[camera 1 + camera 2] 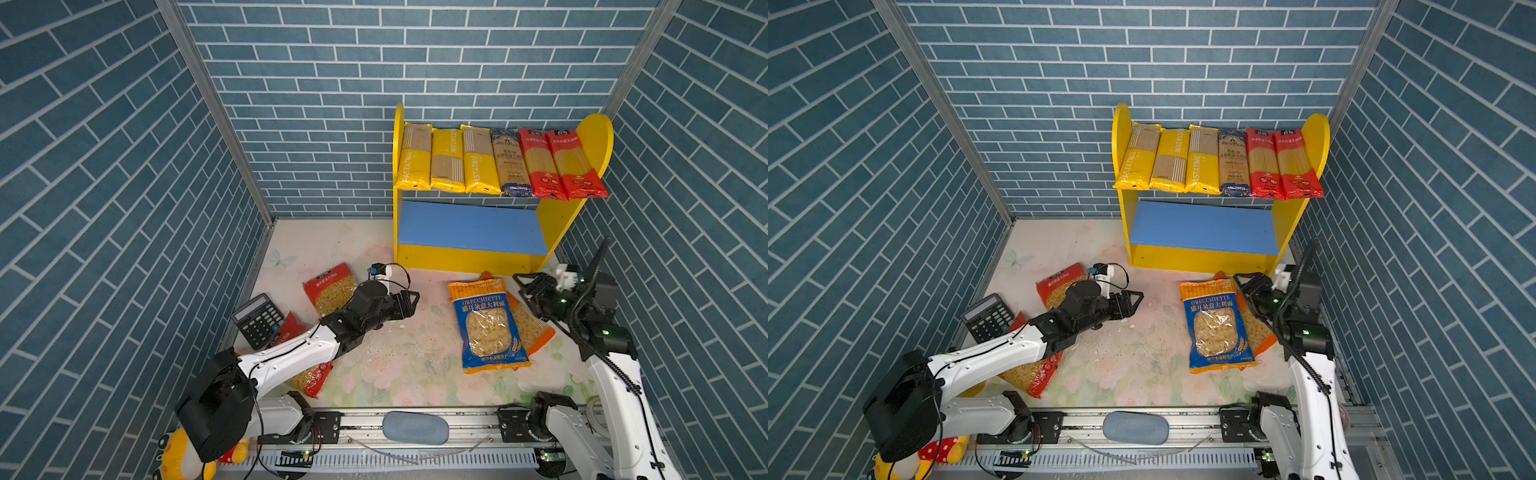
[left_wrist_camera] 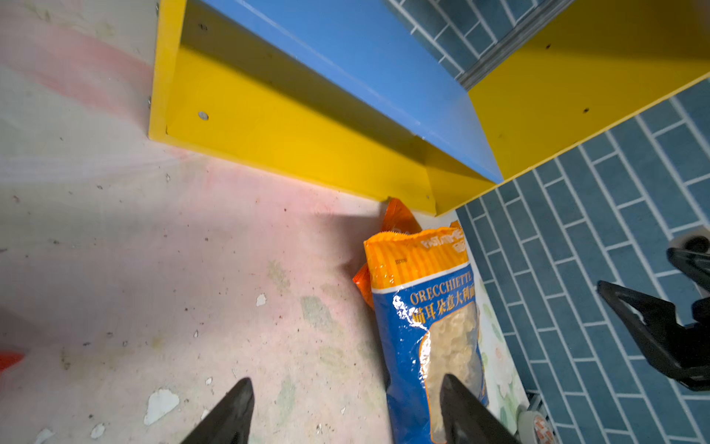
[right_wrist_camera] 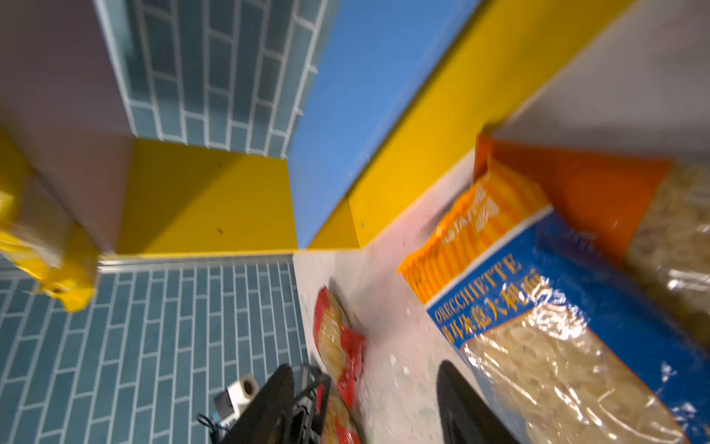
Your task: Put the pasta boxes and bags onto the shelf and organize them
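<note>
The shelf (image 1: pixel 469 257) (image 1: pixel 1200 259) stands at the back right. Its upper board carries three yellow-tan PASTATIME packs (image 1: pixel 446 160), a blue spaghetti bag (image 1: pixel 512 166) and two red ones (image 1: pixel 561 164); the blue lower board (image 2: pixel 365 57) is bare. On the floor a blue ORECCHIETTE bag (image 1: pixel 486 328) (image 2: pixel 422 326) (image 3: pixel 557 326) lies over an orange bag (image 1: pixel 536 328) (image 3: pixel 599 192). One red bag (image 1: pixel 332 286) (image 3: pixel 338 338) lies at the left, and another (image 1: pixel 311 378) is partly hidden under my left arm. My left gripper (image 1: pixel 411 305) (image 2: pixel 345 380) hovers open mid-floor. My right gripper (image 1: pixel 523 289) (image 3: pixel 365 365) is open beside the orange bag's top.
A black calculator (image 1: pixel 258 320) leans at the left wall. A yellow plush toy (image 1: pixel 178 457) sits at the front left by the arm's base. A rail with a grey-blue pad (image 1: pixel 415 427) runs along the front. Brick walls close in on three sides.
</note>
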Available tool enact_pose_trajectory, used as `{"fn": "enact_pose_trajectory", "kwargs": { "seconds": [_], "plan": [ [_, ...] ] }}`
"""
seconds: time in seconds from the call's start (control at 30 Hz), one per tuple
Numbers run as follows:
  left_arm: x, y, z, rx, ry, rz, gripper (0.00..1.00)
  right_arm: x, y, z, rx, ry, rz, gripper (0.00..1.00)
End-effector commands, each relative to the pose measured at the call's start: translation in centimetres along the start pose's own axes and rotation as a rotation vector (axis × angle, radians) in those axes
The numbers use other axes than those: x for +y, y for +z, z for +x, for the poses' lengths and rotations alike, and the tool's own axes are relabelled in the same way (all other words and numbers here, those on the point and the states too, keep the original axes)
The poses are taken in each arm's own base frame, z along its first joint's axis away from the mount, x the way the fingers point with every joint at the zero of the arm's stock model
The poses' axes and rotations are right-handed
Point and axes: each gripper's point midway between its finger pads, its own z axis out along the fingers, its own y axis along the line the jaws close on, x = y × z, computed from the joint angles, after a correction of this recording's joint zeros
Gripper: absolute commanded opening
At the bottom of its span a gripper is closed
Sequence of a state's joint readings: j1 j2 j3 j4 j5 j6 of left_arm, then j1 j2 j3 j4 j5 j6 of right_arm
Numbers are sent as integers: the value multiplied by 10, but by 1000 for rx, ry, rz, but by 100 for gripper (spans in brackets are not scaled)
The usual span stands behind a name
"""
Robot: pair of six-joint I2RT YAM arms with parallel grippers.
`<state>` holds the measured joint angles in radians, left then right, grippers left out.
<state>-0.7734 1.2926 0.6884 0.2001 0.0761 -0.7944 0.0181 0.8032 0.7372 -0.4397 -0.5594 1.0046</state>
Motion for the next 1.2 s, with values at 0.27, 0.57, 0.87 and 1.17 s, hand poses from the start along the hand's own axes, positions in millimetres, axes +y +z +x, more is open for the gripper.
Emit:
{"fn": "enact_pose_trajectory", "kwargs": {
  "seconds": [0.27, 0.57, 0.87, 1.17],
  "plan": [
    [60, -11, 25, 102, 89, -296, 75, -17, 113, 113, 254, -301, 148, 56],
    [134, -69, 16, 122, 19, -530, 76, 27, 213, 193, 438, -418, 83, 56],
    [165, -117, -2, 37, -28, -665, 78, 49, 287, 247, 587, -400, 10, 59],
    [161, -119, -6, 2, -57, -635, 78, 55, 329, 288, 681, -376, -25, 54]
  ]
}}
